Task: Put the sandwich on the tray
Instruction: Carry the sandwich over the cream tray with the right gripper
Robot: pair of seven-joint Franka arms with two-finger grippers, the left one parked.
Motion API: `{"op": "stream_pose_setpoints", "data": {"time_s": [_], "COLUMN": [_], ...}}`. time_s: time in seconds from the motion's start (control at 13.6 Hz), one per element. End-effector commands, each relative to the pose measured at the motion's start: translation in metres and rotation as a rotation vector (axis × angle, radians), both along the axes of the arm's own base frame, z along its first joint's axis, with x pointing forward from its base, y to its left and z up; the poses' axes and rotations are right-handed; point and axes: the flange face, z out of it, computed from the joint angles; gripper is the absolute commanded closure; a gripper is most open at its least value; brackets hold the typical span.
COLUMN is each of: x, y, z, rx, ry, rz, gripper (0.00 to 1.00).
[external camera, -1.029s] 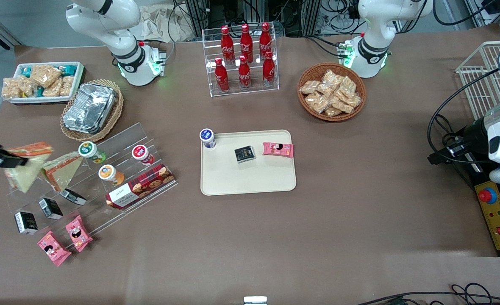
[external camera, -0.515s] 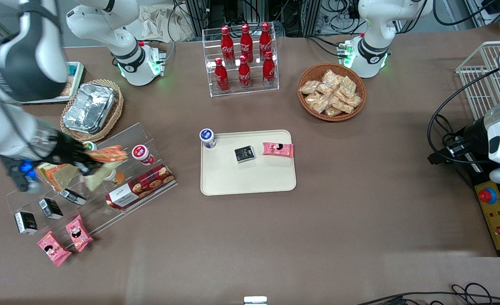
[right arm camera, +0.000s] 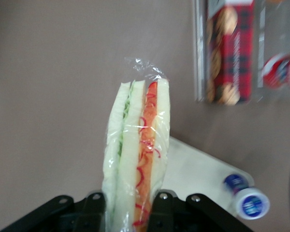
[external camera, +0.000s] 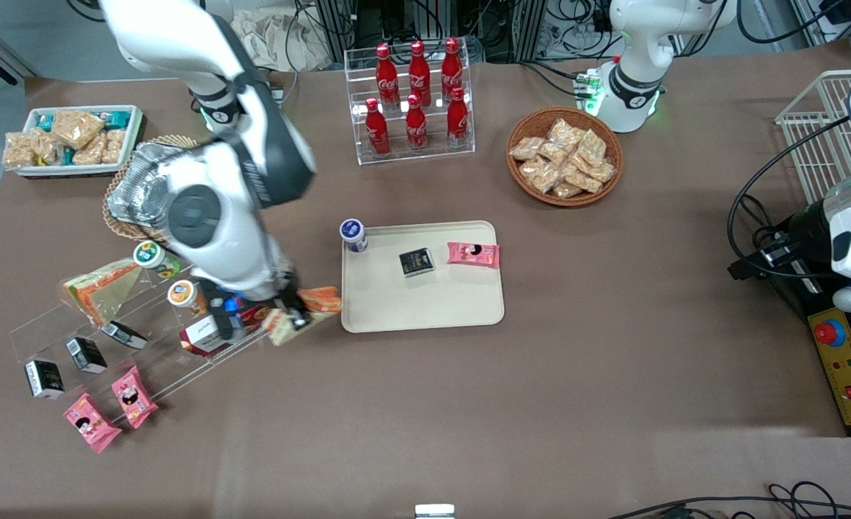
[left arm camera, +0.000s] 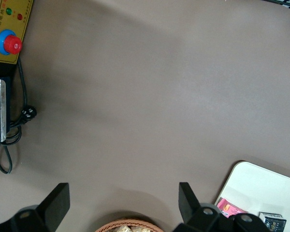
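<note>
My right gripper (external camera: 288, 311) is shut on the clear-wrapped sandwich (external camera: 304, 310), held in the air just off the cream-beige tray's (external camera: 425, 306) corner at the working arm's end. In the right wrist view the sandwich (right arm camera: 137, 159) stands edge-on between the two fingers (right arm camera: 160, 212), showing pale bread and a red-orange filling; the gripper (right arm camera: 128, 212) grips it near its base. The tray's corner (right arm camera: 198, 169) shows beneath it. The tray carries a blue-lidded cup (external camera: 353, 235), a black packet (external camera: 416, 262) and a pink packet (external camera: 473, 254).
A clear stepped rack (external camera: 144, 317) beside the gripper holds another sandwich wedge (external camera: 99, 287), small cups, a red cookie box (external camera: 234, 324) and packets. A foil tray in a basket (external camera: 153, 184), a cola rack (external camera: 415, 101) and a snack basket (external camera: 564, 155) stand farther back.
The right arm has carried the sandwich from over the rack at the table's end toward the tray; it now hangs just off the tray's corner.
</note>
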Motion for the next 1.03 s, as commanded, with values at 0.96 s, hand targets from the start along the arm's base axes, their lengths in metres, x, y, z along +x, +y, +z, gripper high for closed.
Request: {"op": "stream_pose_setpoints", "data": {"time_s": [0.96], "x": [-0.059], "y": [0.157], "z": [-0.175], "rx": [0.006], "ry": [-0.071], "rz": [-0.324], "gripper": [1.0]}}
